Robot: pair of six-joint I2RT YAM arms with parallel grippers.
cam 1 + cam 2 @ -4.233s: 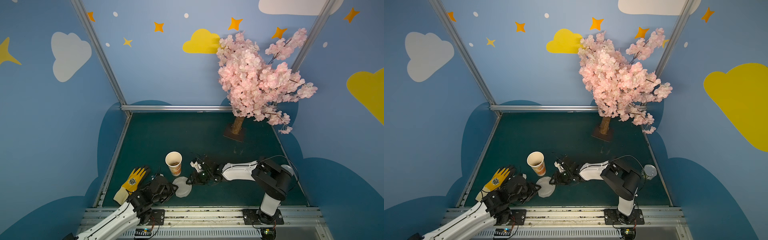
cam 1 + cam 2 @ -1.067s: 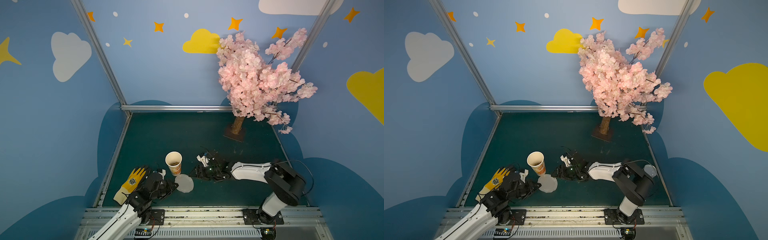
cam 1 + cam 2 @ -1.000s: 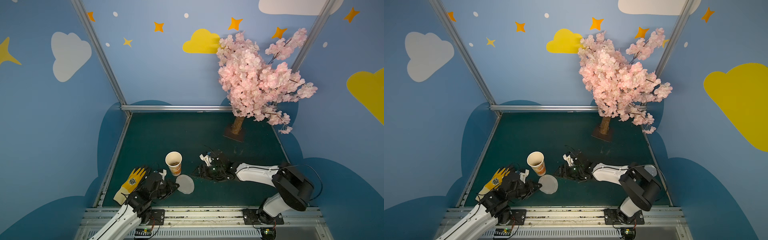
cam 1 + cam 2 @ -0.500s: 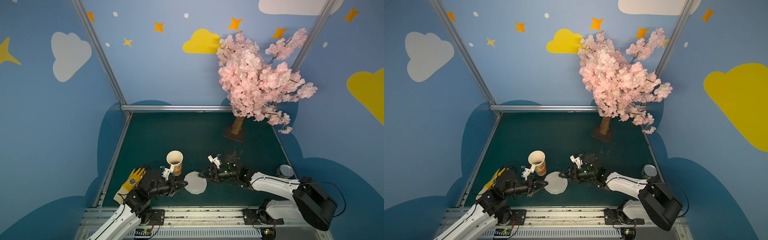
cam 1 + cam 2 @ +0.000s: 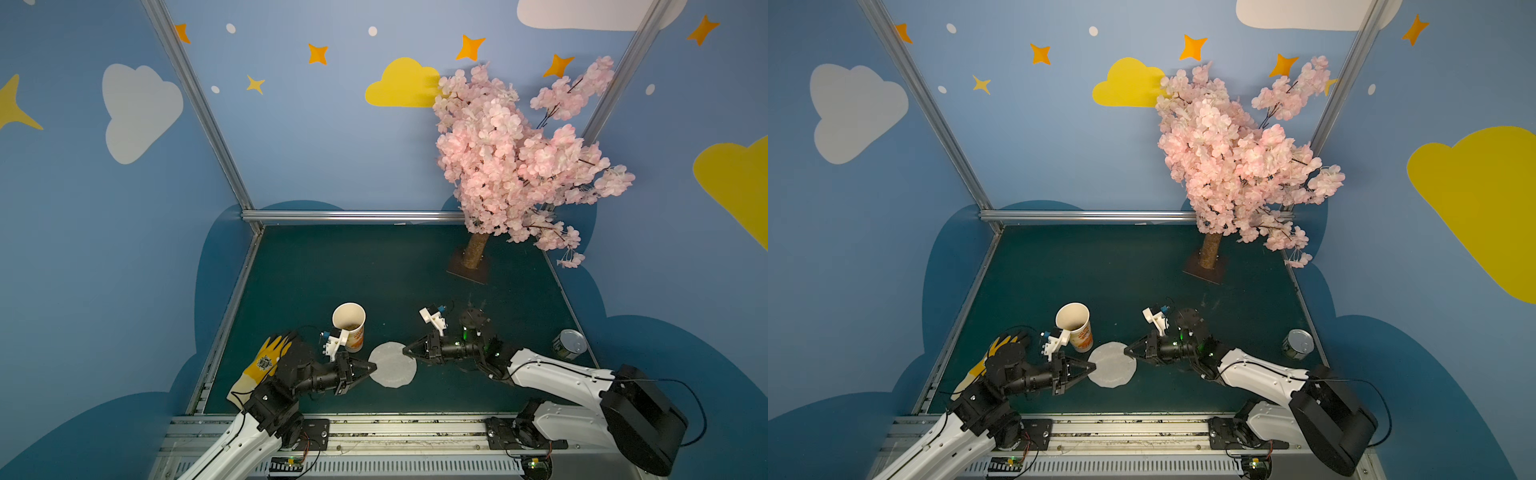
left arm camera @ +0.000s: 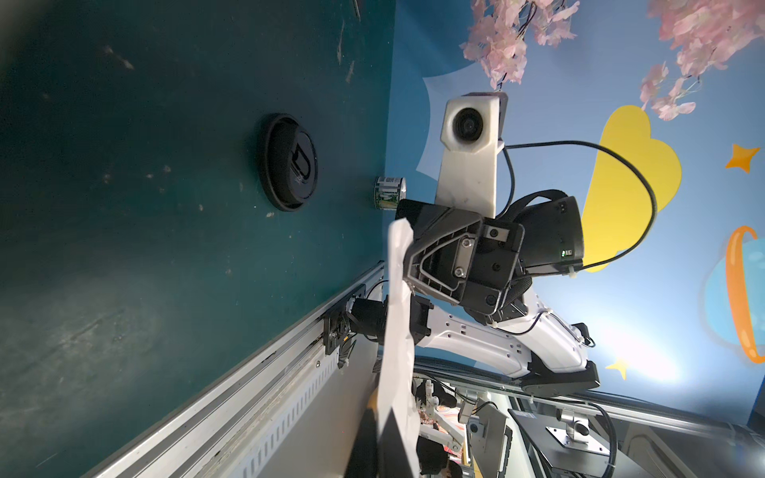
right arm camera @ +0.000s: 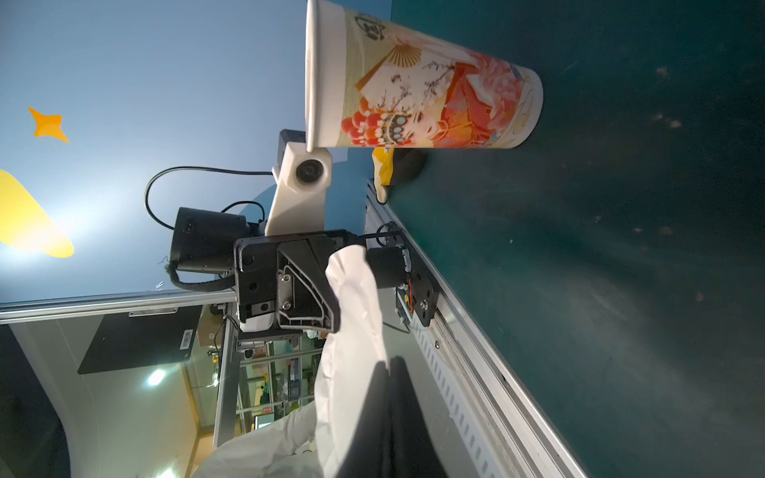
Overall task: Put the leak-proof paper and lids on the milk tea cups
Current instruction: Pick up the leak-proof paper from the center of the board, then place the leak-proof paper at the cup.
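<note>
1. Left gripper [image 5: 374,366]: jaws closed, pinching the near-left edge of the thin, round, translucent-white leak-proof paper [image 5: 392,365].
2. Right gripper [image 5: 405,352]: jaws closed on the paper's far-right edge. The 2 tips face each other across the sheet.
3. Paper: hangs between the 2 grippers, clear of the dark green mat [image 5: 374,270]. It is edge-on and a bit crinkled in both wrist views.
4. Tall white paper cup with orange-red print [image 5: 349,328]: upright, mouth uncovered, just far-left of the paper and not under it.
5. Step in hand, my read: carry the sheet onto the cup.
   - Move both arms as 1 unit and keep the tip spacing constant, so the sheet neither sags nor tears.
   - Lift first. In the right wrist view the paper looks lower than the rim.
   - The left arm's white camera mount [image 5: 336,343] sits right by the cup wall, so a knock-over is a risk.
   - Centre over the mouth, lower, then release both sides together.
6. Not involved: black round plastic lid [image 6: 289,161] under the right arm, small metal can [image 5: 569,344] at right, yellow glove [image 5: 266,361] near-left.
</note>
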